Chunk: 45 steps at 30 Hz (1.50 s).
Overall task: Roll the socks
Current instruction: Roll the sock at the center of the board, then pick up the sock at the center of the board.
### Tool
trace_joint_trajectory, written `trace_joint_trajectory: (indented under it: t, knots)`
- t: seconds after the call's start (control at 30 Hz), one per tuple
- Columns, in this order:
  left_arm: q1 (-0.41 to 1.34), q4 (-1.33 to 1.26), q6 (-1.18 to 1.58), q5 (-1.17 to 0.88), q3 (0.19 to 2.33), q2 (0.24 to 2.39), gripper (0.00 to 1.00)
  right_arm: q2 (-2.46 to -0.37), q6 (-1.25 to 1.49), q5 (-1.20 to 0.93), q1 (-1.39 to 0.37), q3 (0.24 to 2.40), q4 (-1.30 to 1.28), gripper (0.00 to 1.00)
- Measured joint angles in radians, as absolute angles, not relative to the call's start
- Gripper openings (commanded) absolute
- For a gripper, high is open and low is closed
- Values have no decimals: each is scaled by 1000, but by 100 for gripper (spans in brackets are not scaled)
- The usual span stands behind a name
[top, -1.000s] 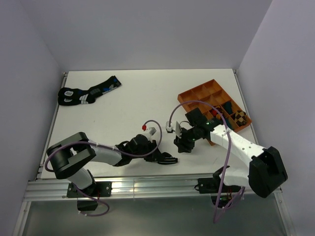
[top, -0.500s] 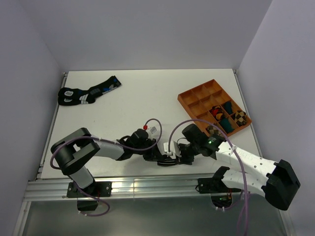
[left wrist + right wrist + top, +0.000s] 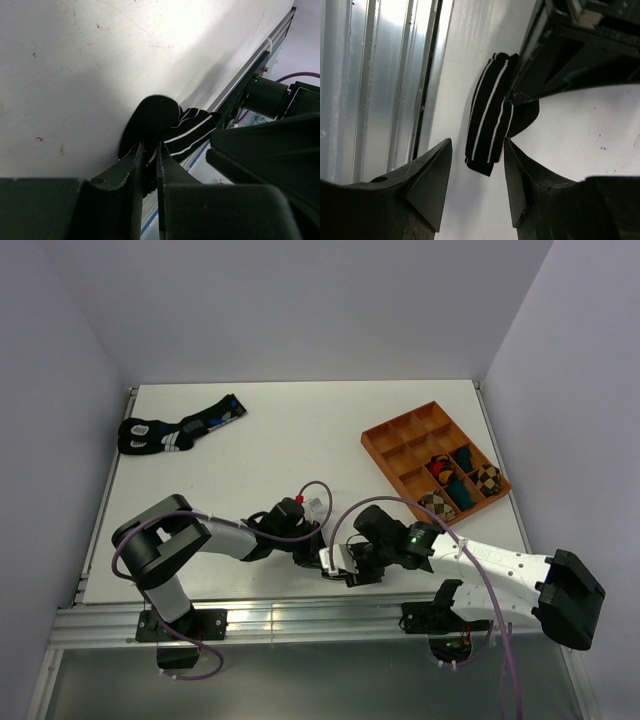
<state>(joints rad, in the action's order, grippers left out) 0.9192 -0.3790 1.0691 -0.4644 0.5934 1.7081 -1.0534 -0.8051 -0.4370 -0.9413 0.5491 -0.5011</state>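
No writing, brand, number or sign can be read in any view; the small white tag [image 3: 316,507] on a cable is too tiny to make out.

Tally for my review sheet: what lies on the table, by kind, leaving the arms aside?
striped sock: 1
blue-marked sock pile: 1
tray: 1
bundles visible in the tray: 5
total: 8
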Motion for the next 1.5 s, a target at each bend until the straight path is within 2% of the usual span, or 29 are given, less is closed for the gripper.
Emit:
trace_joint_trajectory:
  t: [0.6,1.13,1.4,1.5]
  knots:
    - [883,-391,1076,-551,611,1752,0,-1149,-776,-315,-1079,547,-408,52]
    - [861,-399,1078,-584,612,1766,0,-1253,-752,-191,-1118,529,-281,50]
    - [845,-392,1078,-609,612,1770,1,-1282,-740,-164,-1119,530,-236,38]
    - [840,-387,1078,-615,612,1770,6,-1293,-733,-156,-1119,535,-229,30]
